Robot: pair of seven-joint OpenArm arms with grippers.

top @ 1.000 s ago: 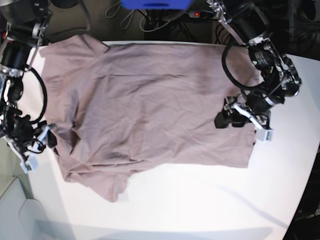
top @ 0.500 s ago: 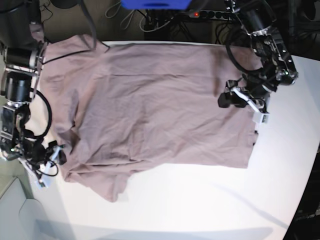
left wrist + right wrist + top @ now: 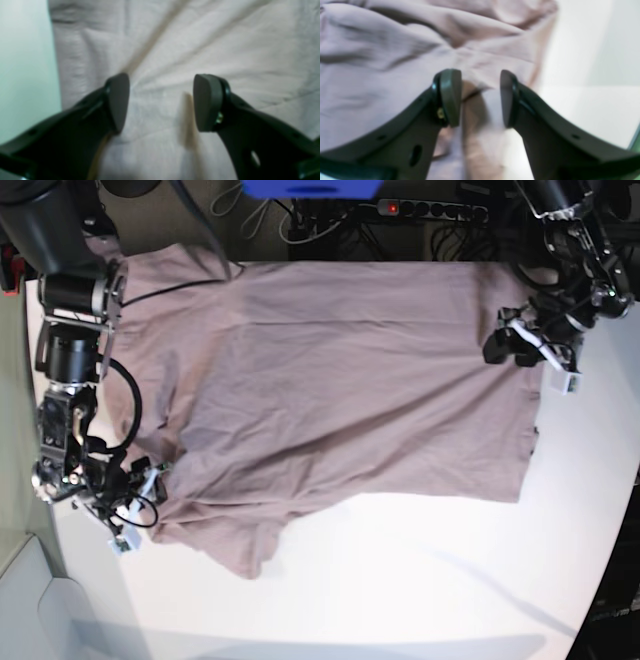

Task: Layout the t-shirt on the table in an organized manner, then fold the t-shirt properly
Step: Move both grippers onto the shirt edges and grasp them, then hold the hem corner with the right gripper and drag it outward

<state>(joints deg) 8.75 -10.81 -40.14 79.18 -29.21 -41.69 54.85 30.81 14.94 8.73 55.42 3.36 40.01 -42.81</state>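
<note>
T-shirt (image 3: 330, 380) shifted—both grippers agape, empty.

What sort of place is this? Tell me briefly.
Probably a robotics lab or workshop: a bare white table with a t-shirt spread between two robot arms, and a power strip with cables on the dark floor behind it.

Plain dusty mauve-brown t-shirt (image 3: 330, 380) on a white table (image 3: 420, 580), black grippers over it
</note>
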